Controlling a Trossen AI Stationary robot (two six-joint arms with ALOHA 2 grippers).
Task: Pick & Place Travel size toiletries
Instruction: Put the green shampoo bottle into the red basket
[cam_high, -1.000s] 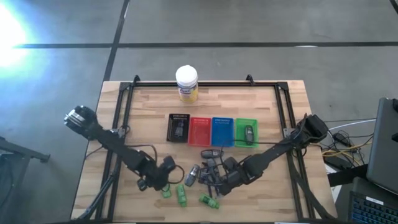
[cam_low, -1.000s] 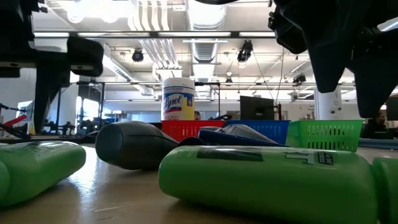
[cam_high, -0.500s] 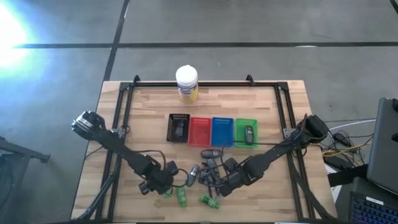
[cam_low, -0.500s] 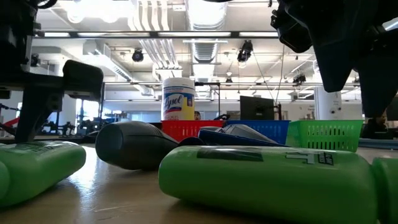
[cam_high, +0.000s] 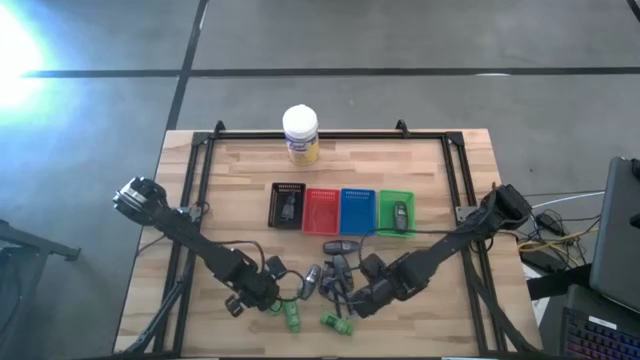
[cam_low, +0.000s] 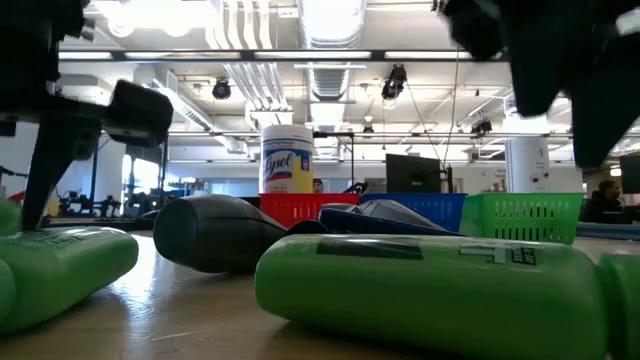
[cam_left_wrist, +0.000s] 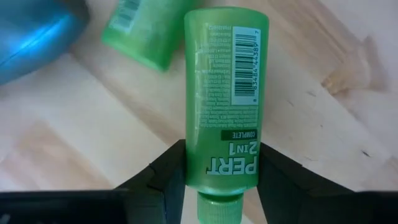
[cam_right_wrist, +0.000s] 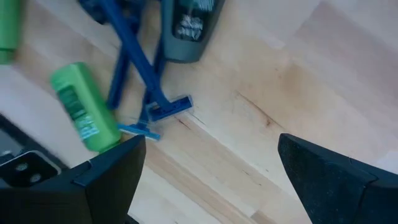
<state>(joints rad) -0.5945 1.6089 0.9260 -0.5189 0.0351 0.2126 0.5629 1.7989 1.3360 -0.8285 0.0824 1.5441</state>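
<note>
Left wrist view | my left gripper (cam_left_wrist: 217, 180) just squeezed shut on a green bottle (cam_left_wrist: 225, 93) (lying on the table (cam_left_wrist: 93, 143)) | ready to lift | right gripper (cam_right_wrist: 211, 180) spread wide, waiting nearby

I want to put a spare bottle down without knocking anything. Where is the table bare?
Bare wood lies between the jar and the tray row, and on both sides of that row inside the frame. The near edge is crowded: green bottles, razors, and both claws, the left claw closing on a bottle, the right claw open.
</note>
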